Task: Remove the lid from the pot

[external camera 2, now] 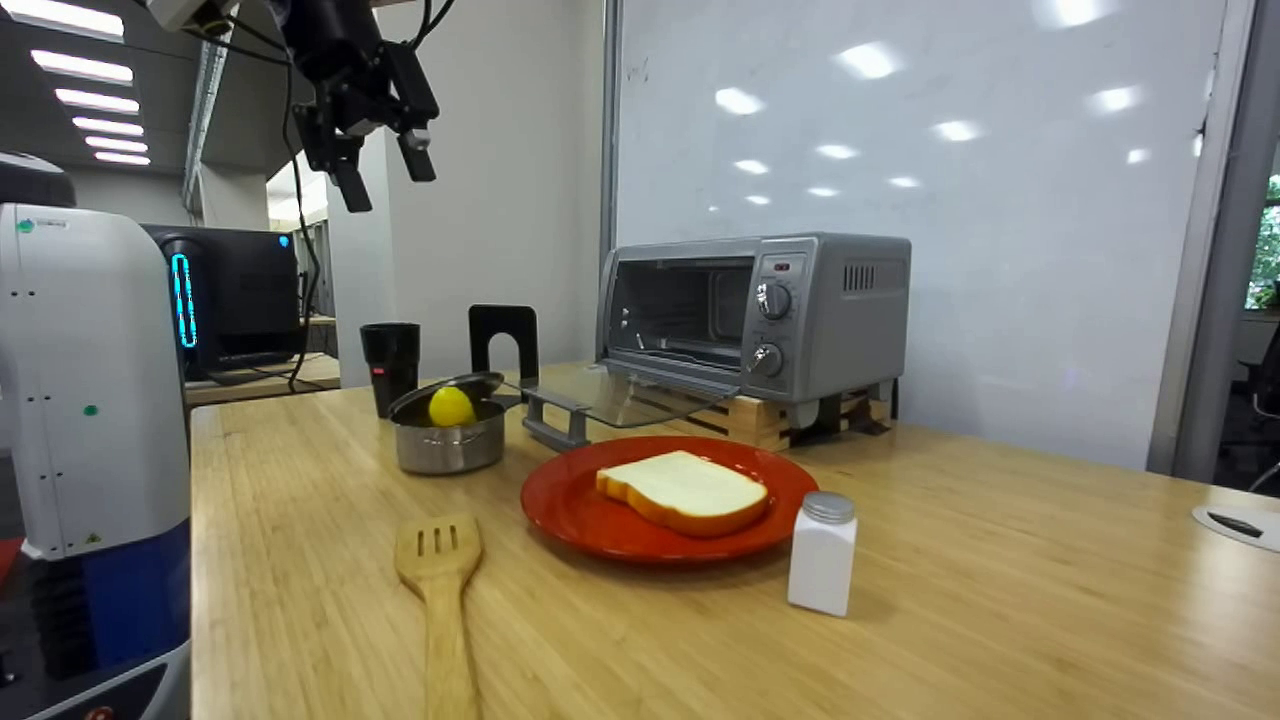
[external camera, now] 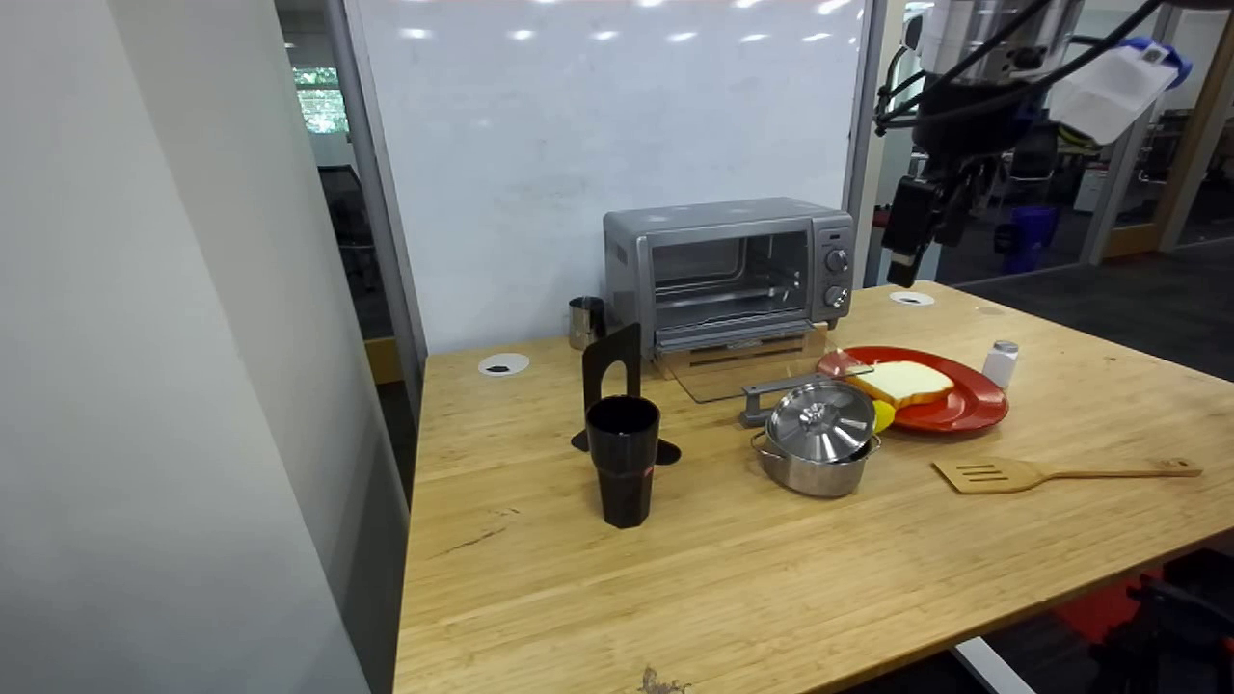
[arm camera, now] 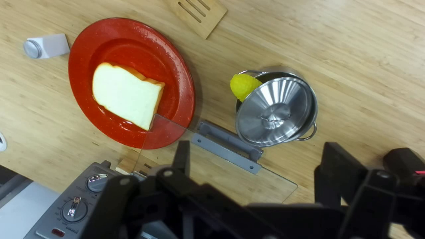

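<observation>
And here's the pot point(external camera: 815, 477) on the worktop point(external camera: 791, 578), its lid point(arm camera: 275, 111) tilted and askew on top, a yellow piece point(arm camera: 244, 85) poking out between lid and rim! Just beside the pot juts the grey handle point(arm camera: 225, 153) of the lowered glass door point(arm camera: 277, 186), then near the pot come the red plate point(arm camera: 181, 79) with its slice of bread point(arm camera: 124, 94), the wooden spatula point(external camera: 1032, 473) and the upright black cup point(external camera: 627, 482), and farther off from it stands the toaster oven point(external camera 2: 778, 330)! High up, well apart from the pot, hang the jaws, parted wide, with the lid well below their level
</observation>
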